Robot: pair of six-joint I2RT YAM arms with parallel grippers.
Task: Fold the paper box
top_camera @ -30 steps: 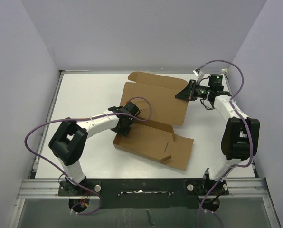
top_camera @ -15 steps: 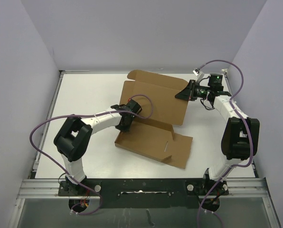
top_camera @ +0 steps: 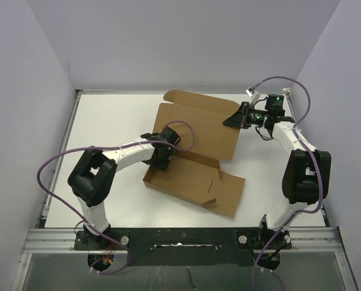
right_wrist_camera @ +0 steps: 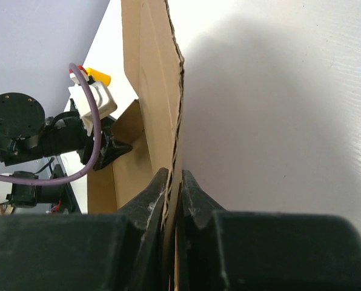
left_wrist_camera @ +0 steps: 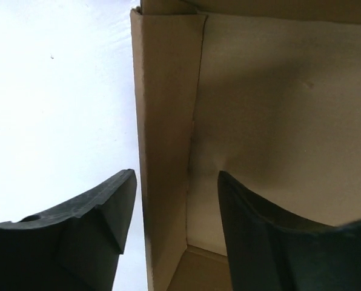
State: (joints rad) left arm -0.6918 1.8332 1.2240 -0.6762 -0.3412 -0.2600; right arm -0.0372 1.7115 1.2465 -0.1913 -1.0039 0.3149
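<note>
Cardboard paper box partly folded, front flap flat; left tool wide astride a wall, right tool pinching far panel.

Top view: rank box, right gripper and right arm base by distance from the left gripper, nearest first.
1. Box: its left wall sits between the left gripper's jaws.
2. Right gripper: far right, clamped on the box's edge.
3. Right arm base: near right corner.

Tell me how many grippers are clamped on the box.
1: the right gripper pinches the far-right edge of the box. The left gripper straddles its left wall, open.
</note>
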